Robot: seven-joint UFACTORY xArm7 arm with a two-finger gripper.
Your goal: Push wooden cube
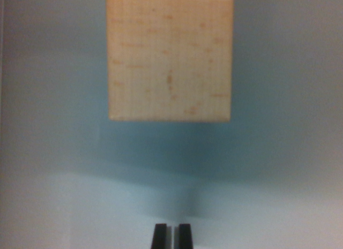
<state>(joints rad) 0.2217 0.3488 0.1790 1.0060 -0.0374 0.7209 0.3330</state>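
Seen first: a plain blue-grey table [48,152], blurred and bare, lighter toward the bottom of the wrist view, with a soft shadow running from under the block down toward the fingers.

On it, filling the upper middle of the view — a wooden cube [170,57], pale and flecked with darker grain marks, showing one broad square face. Edges squared to the frame, not turned. No long axis to speak of; each side looks much like the next.

At the bottom edge, small and dark — the gripper [171,235], only its two black fingertips [159,236] showing. Drawn narrow, nearly together, a thin sliver of table between them, holding nothing.

The relation that counts: cube straight ahead of the fingertips, up the view, centred almost exactly on the line between them — perhaps a touch to the wrist view's left, hard to tell through the blur. Well apart, with a band of open table and shadow between, no contact.

Probably a straight advance up the view, meeting the near face about mid-width, so little tendency to spin. Height of the fingertips over the table not readable here.
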